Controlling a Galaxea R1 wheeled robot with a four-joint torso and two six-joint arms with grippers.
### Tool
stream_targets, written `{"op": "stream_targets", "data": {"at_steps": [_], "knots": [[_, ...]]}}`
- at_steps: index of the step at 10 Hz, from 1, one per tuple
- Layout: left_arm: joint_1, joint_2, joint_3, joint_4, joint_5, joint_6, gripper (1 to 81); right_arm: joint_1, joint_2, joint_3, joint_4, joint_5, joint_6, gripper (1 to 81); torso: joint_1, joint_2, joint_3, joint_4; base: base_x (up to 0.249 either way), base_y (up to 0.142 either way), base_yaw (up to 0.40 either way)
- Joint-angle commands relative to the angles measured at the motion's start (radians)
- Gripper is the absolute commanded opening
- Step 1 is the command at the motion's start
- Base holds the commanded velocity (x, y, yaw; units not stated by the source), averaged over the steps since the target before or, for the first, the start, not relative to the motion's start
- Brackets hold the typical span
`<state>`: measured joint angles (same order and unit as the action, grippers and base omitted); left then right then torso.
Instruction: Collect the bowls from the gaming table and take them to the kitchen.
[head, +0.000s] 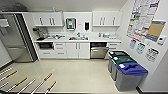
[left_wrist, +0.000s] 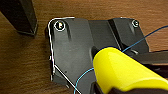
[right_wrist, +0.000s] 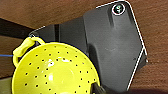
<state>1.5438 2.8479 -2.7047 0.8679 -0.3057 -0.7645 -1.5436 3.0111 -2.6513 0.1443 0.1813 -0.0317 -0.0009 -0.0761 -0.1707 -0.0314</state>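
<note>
grey bins (head: 126, 71) line the kitchen (head: 77, 37) wall beside the dishwasher (head: 98, 51).

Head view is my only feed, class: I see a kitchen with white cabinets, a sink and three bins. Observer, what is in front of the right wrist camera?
Observer: A yellow colander dotted with small holes, close to the camera, over brown wood.
Operator: And the left wrist camera?
Observer: A smooth yellow rounded object, with a thin blue cord running past it.
Operator: What lies beneath that one?
Observer: Brown wood again, with a dark post standing on it.
</note>
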Motion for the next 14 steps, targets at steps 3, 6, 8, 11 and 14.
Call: {"op": "stream_targets", "data": {"at_steps": [3, 6, 8, 11, 14], "knots": [[-0.044, -0.019, -0.009, 0.005, 0.05, -0.003, 1.0, 0.05, 0.005, 0.004, -0.008, -0.062, 0.001, 1.0, 0.001, 0.0, 0.0, 0.0, 0.18, 0.0, 0.0], [-0.044, -0.014, -0.007, -0.001, 0.05, -0.004, 1.0, 0.052, 0.002, 0.002, -0.009, -0.063, -0.001, 1.0, 0.001, 0.0, 0.0, 0.0, 0.186, 0.0, 0.0], [-0.044, -0.011, -0.009, -0.004, 0.05, -0.004, 1.0, 0.052, 0.001, -0.001, -0.009, -0.063, -0.001, 1.0, 0.001, 0.0, 0.0, 0.0, 0.191, 0.0, 0.0], [-0.044, -0.005, -0.007, -0.007, 0.05, -0.004, 1.0, 0.053, -0.005, -0.002, -0.011, -0.065, -0.001, 1.0, 0.001, 0.0, 0.0, 0.0, 0.191, 0.0, 0.0], [-0.044, 0.001, -0.007, -0.009, 0.05, -0.004, 1.0, 0.053, -0.012, -0.002, -0.011, -0.066, -0.002, 1.0, 0.001, 0.0, 0.0, 0.0, 0.193, 0.0, 0.0]]}}
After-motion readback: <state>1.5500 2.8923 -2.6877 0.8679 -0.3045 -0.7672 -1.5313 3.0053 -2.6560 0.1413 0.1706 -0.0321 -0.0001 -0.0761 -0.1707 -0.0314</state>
